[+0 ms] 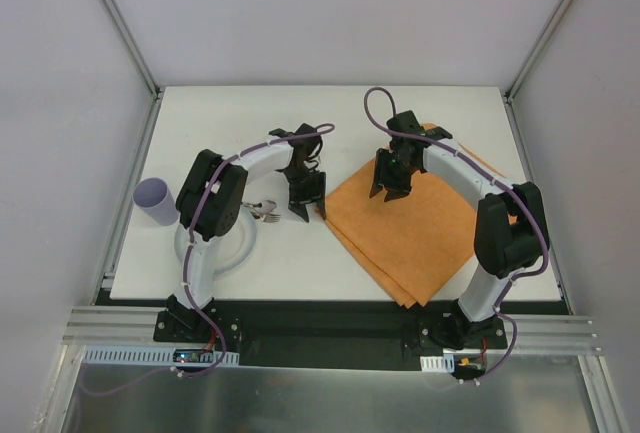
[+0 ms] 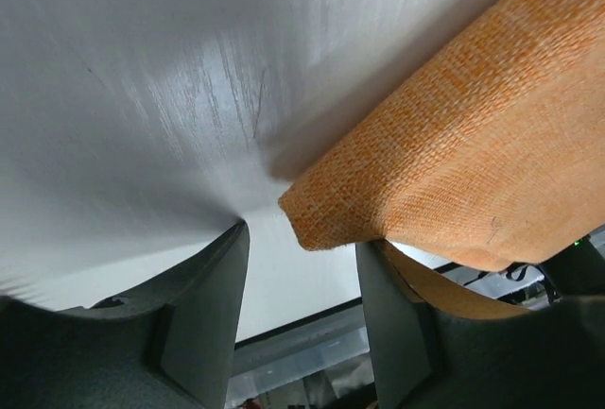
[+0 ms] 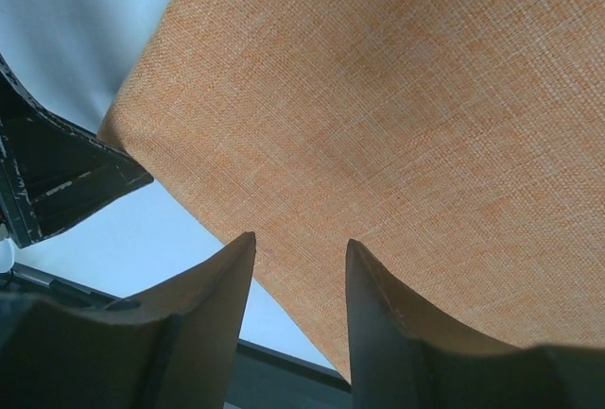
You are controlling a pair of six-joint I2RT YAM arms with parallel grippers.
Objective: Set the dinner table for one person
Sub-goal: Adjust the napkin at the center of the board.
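Observation:
The orange folded cloth placemat [image 1: 415, 218] lies askew on the white dinner table [image 1: 250, 123], right of the middle. My left gripper [image 1: 307, 198] is open at the placemat's left corner. In the left wrist view the corner [image 2: 331, 220] sits between the fingers of the left gripper [image 2: 302, 236], and the cloth drapes over the right finger [image 2: 392, 315]. My right gripper [image 1: 390, 185] is open and empty just above the placemat's upper left part. In the right wrist view the cloth [image 3: 397, 107] fills the view beyond the right gripper [image 3: 300, 241].
A lilac cup [image 1: 155, 200] lies at the table's left edge beside a white plate [image 1: 238, 250]. Metal cutlery [image 1: 263, 210] lies between the plate and my left gripper. The left gripper also shows in the right wrist view [image 3: 47, 173].

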